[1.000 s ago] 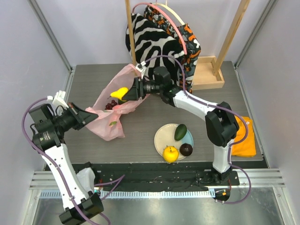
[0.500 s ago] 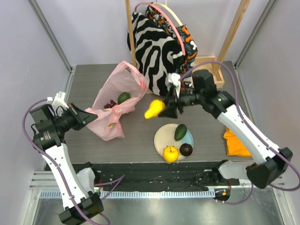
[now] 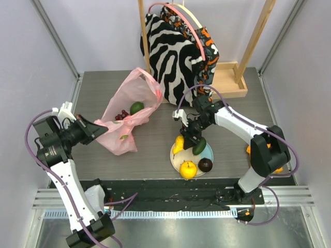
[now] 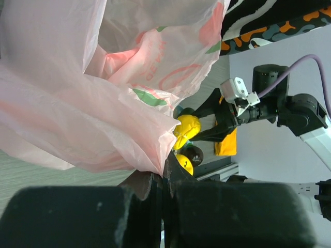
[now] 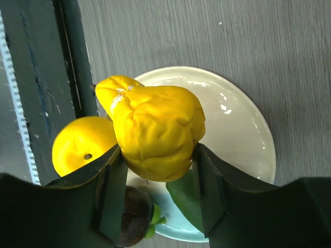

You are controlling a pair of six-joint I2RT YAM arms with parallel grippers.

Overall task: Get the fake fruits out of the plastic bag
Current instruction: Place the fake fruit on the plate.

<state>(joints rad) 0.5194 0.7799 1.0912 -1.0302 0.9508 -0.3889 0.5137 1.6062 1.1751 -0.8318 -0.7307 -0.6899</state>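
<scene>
Presently we find the right hand (image 5: 158,155) pinching the yellow pear (image 5: 155,129) above the plate (image 3: 175,155), which lies near the front edge of the bench (image 3: 155,139), well apart from the plastic bag (image 3: 129,101). The left hand (image 3: 97,129) is pressed together on the bag's edge. We cannot read the bag's red-and-green print. Only the top view shows the lime (image 3: 136,107) and grape bunch (image 3: 122,115) inside the bag. The avocado (image 3: 199,146), orange fruit (image 3: 188,169) and maroon fruit (image 3: 205,165) rest on the plate.

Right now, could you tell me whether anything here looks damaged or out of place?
The yellow pear-shaped fruit in the right gripper, held over the plate, looks creased and dented, as if its plastic skin were squashed. Nothing looks spilled.
</scene>
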